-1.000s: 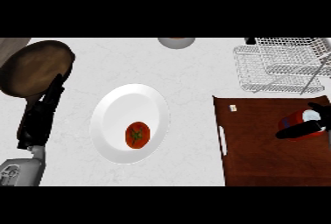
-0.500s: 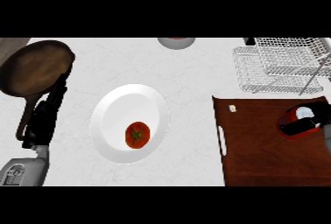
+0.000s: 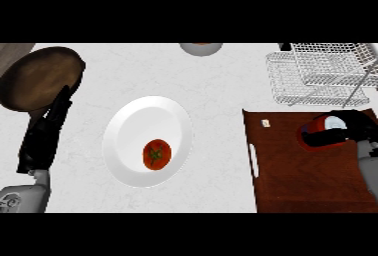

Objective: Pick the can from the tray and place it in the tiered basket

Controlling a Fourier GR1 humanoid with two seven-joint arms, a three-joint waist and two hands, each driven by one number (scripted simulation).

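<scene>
Right hand curling round red can, gripping for lift off tray; tiered basket waiting just beyond, far side. Left hand resting at left, fingers straight.

The can is red with a pale top. It's tipped a bit so you can see the top, and it's over the far right part of the tray, with the right hand curled round it. Can't tell if it's touching the wood. The tray is a dark brown flat board. The tiered basket is white wire, just past the tray's far edge.
</scene>
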